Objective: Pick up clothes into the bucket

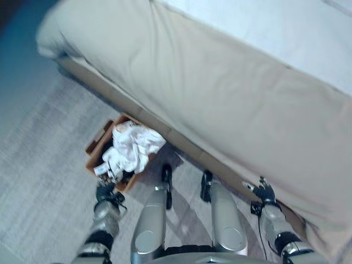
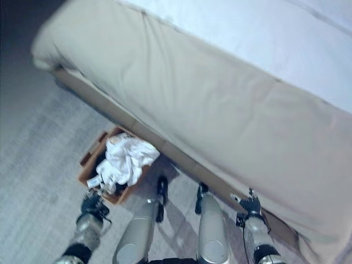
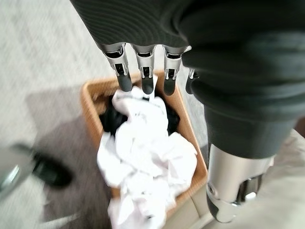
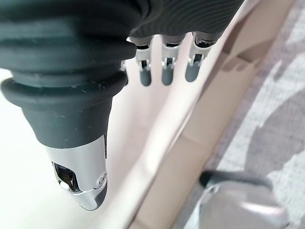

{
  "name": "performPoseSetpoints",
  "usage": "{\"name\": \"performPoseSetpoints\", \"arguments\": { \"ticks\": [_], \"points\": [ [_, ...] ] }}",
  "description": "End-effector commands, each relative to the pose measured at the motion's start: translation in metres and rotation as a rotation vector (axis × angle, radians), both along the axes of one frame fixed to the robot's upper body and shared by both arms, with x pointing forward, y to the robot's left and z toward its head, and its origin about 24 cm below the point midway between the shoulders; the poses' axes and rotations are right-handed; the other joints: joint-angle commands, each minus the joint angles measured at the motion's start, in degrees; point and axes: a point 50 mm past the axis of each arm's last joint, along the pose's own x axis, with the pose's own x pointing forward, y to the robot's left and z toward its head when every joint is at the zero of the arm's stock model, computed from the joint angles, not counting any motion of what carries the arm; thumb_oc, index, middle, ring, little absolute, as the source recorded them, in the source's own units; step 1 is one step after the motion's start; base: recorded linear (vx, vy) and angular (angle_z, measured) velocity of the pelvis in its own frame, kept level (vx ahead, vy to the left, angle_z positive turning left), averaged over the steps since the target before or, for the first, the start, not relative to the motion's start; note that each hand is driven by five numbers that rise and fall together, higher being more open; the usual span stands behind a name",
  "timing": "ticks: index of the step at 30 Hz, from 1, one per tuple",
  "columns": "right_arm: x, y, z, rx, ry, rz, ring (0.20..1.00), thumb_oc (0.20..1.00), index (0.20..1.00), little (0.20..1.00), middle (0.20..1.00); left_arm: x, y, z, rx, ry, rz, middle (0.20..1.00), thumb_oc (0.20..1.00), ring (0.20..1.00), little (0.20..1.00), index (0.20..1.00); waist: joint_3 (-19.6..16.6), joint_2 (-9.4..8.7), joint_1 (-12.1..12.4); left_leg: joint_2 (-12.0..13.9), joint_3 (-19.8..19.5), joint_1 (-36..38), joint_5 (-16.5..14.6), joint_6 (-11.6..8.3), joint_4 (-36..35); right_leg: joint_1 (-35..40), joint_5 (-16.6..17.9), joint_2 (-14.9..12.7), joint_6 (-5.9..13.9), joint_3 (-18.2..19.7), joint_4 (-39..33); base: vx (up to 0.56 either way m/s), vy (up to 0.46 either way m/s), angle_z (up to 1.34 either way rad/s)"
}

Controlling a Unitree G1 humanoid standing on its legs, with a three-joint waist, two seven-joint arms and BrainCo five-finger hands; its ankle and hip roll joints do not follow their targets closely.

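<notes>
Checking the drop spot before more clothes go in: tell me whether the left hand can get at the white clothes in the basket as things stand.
Probably yes. The left hand hangs open just above the white clothes piled in the basket, with nothing between them.

Both hands, L [image 1: 104, 193] & R [image 1: 266, 193], down, fingers straight.

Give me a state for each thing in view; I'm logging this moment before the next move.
basket: upright on the floor beside the bed, full.
white clothes: heaped in the basket, spilling over its rim.
dark garment: in the basket, under the white clothes.
left hand: open, fingers straight above the basket, holding nothing.
right hand: open, empty, beside the bed.
bed: covered with a beige sheet.
</notes>
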Motion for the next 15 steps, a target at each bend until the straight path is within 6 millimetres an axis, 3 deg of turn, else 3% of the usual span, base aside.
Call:
{"name": "performPoseSetpoints", "arguments": {
  "ticks": [1, 2, 8, 10, 15],
  "points": [
    [-0.011, -0.023, 0.003, -0.081, 0.049, 0.042, 1.0, 1.0, 1.0, 1.0, 1.0, 0.008, 0.006, 0.005, 0.031, -0.032, -0.094, 1.0, 1.0, 1.0, 1.0, 1.0, -3.0, 0.46, -0.8, -0.9, -2.2, -0.9, -1.2, -0.4, 1.7, 1.5, 6.7, -0.4, 1.86, 0.6, -8.3, 0.15, -0.094, -0.08],
    [-0.021, -0.023, -0.003, -0.084, 0.095, 0.07, 1.0, 1.0, 1.0, 1.0, 1.0, -0.004, 0.003, -0.001, 0.062, 0.012, -0.17, 1.0, 1.0, 1.0, 1.0, 1.0, -5.6, 0.75, -0.7, -0.8, -2.0, 1.6, -1.1, -0.61, 0.3, 4.1, 7.0, 0.2, 1.95, 0.4, -10.5, 0.18, -0.118, -0.04],
    [-0.047, -0.025, -0.016, -0.05, 0.198, 0.095, 1.0, 1.0, 1.0, 1.0, 1.0, -0.037, -0.001, -0.022, 0.116, 0.181, -0.315, 1.0, 1.0, 1.0, 1.0, 1.0, -10.2, 0.75, -0.5, -0.3, -1.4, 6.8, -1.9, -1.02, -0.6, 10.8, 7.6, 1.4, 2.0, 0.3, -15.4, 0.09, -0.051, 0.02],
    [-0.06, -0.023, -0.023, -0.009, 0.244, 0.087, 1.0, 1.0, 1.0, 1.0, 1.0, -0.057, -0.006, -0.033, 0.143, 0.282, -0.419, 1.0, 1.0, 1.0, 1.0, 1.0, -13.5, 0.03, -0.3, 0.0, -0.2, 9.6, -3.0, -1.39, 0.0, 15.8, 8.1, 2.0, 2.11, 0.5, -20.0, 0.11, -0.049, -0.05],
    [-0.075, -0.019, -0.031, 0.013, 0.309, 0.091, 1.0, 1.0, 1.0, 1.0, 1.0, -0.077, -0.013, -0.044, 0.177, 0.4, -0.515, 1.0, 1.0, 1.0, 1.0, 1.0, -15.9, -0.69, 0.0, 0.5, 0.8, 12.7, -4.0, -1.44, -0.2, 20.3, 8.7, 2.3, 2.31, 0.4, -23.5, 0.08, -0.026, -0.07]
  ]
}}
